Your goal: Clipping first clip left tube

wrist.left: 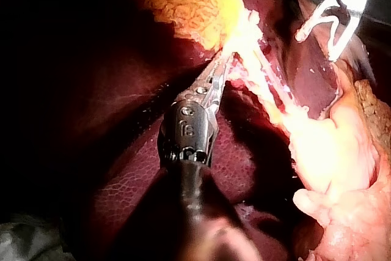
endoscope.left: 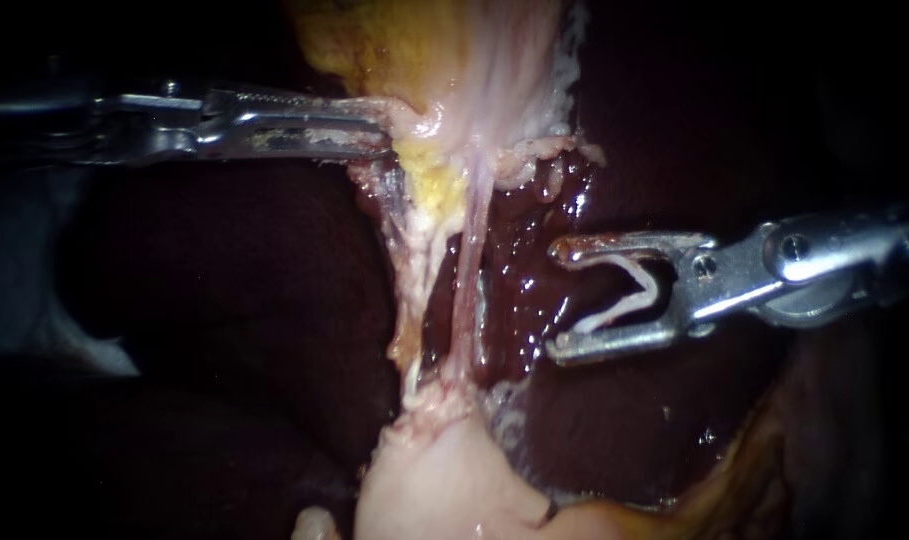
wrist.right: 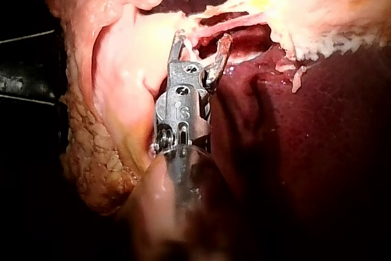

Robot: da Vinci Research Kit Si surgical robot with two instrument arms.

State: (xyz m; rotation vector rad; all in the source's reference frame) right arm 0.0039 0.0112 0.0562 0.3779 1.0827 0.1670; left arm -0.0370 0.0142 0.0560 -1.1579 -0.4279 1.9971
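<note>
Right instrument (endoscope.left: 554, 300): end effector spread wide, holding an open white clip (endoscope.left: 614, 312) between both halves, clear of the tubes. Left tube (endoscope.left: 406, 285) stands unclipped beyond the right tube (endoscope.left: 471, 270). Left instrument (endoscope.left: 382, 128): end effector clamped on pale tissue (endoscope.left: 424, 120).

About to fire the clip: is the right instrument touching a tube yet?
Apart. In the endoscope view the right instrument, its jaws holding a clip, sits beside the nearer tube, with bare liver showing between the jaw tips and that tube.
</note>
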